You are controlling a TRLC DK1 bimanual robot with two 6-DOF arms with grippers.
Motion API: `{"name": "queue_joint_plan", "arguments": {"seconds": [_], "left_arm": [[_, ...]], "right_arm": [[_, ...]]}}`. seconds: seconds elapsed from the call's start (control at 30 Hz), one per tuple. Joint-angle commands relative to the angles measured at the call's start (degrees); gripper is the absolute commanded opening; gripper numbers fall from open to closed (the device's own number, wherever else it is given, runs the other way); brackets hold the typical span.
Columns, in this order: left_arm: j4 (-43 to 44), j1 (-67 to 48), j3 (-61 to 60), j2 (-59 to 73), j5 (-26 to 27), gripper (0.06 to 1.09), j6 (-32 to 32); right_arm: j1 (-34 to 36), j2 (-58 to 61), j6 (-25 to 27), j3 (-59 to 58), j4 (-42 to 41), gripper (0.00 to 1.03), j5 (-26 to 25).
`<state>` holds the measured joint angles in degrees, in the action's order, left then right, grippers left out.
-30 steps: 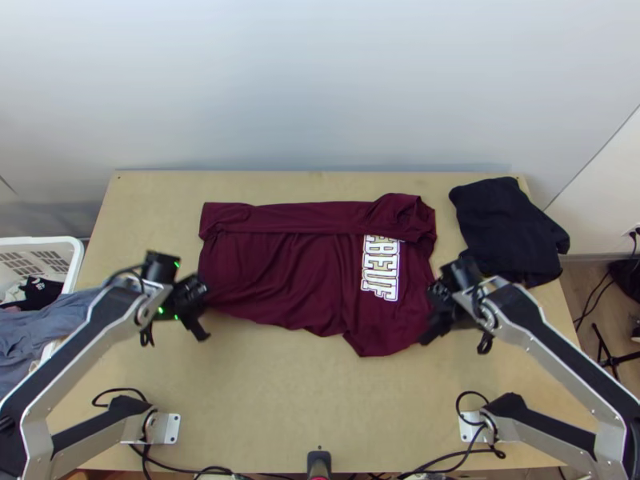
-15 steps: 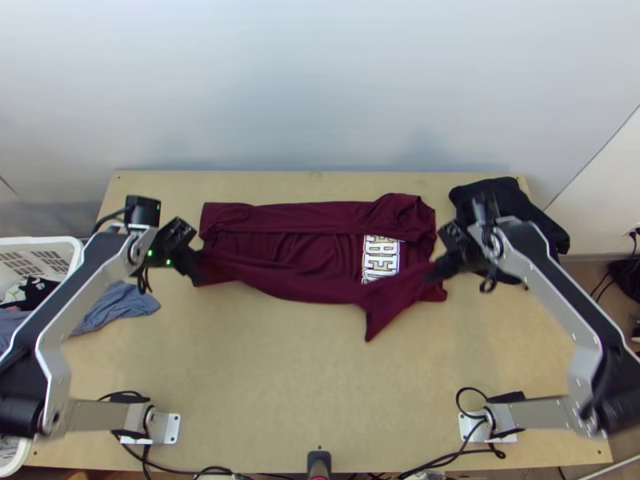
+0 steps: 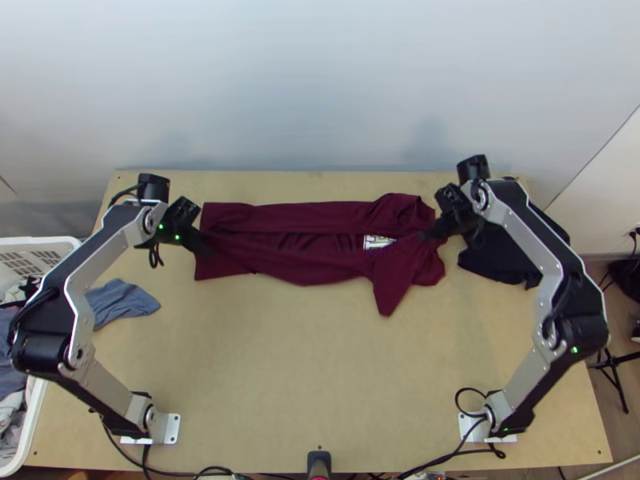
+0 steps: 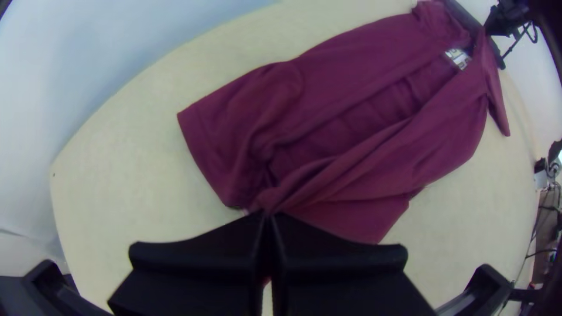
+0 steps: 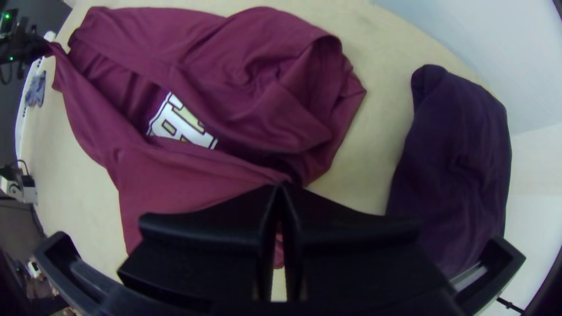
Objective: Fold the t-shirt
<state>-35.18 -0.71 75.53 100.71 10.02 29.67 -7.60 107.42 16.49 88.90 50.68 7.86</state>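
Note:
The left gripper is at the maroon t-shirt's left end in the top view; the right gripper is at its right end. The t-shirt lies as a long strip, its far side folded inward and its near side lifted and drawn over, with part of the white print between. In the left wrist view the left gripper is shut on the t-shirt's near layer. The right wrist view has the right gripper shut on the same layer at the other end, a sleeve hanging toward the near side.
A black folded garment lies on the table's right, partly under the right arm. At the left edge a white basket holds clothes, and a blue-grey cloth hangs onto the table. Cables run along the near edge.
Both grippers have moved toward the table's far side, drawing the t-shirt's near edge up and over its middle. Less of the print is visible, and the strip is narrower.

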Motion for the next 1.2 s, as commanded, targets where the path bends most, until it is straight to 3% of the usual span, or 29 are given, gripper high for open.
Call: {"name": "queue_joint_plan", "arguments": {"seconds": [0.0, 0.47, 0.77, 0.83, 0.87, 0.93, 0.97, 1.1, 1.17], "left_arm": [[0.73, 1.41, 6.30, 5.29, -0.18, 0.10, -1.90], [1.43, -2.19, 11.22, 14.61, -4.40, 0.10, -3.22], [1.43, 0.01, 11.40, 14.87, -4.57, 0.11, -3.48], [1.43, -0.08, 11.05, 14.96, -4.57, 0.28, -3.48], [1.43, -0.08, 10.96, 14.96, -4.57, 0.41, -3.57], [1.43, -0.26, 10.69, 14.87, -5.19, 0.77, -3.83], [1.43, -0.34, 10.34, 14.61, -5.89, 1.02, -3.92], [3.36, -0.78, 8.32, 11.97, -6.07, 1.05, -5.24], [3.54, -0.61, 8.41, 11.00, -6.15, 1.05, -5.59]], "right_arm": [[1.62, 7.11, -2.52, 9.80, -0.05, 0.03, 2.51], [2.85, 20.73, -3.57, 19.99, -2.25, 0.03, 2.43], [3.82, 21.70, -4.63, 21.31, -4.18, 0.03, 2.43], [3.64, 22.13, -4.63, 21.14, -4.09, 0.11, 2.43], [3.55, 22.49, -4.63, 21.05, -4.09, 0.18, 2.34], [3.46, 22.93, -4.89, 20.96, -4.09, 0.36, 2.25], [3.38, 22.93, -4.89, 20.87, -3.74, 0.45, 2.25], [2.85, 22.40, -4.89, 21.22, -1.54, 0.81, 1.37], [2.94, 21.26, -4.80, 21.22, -0.93, 0.88, 0.84]]}}
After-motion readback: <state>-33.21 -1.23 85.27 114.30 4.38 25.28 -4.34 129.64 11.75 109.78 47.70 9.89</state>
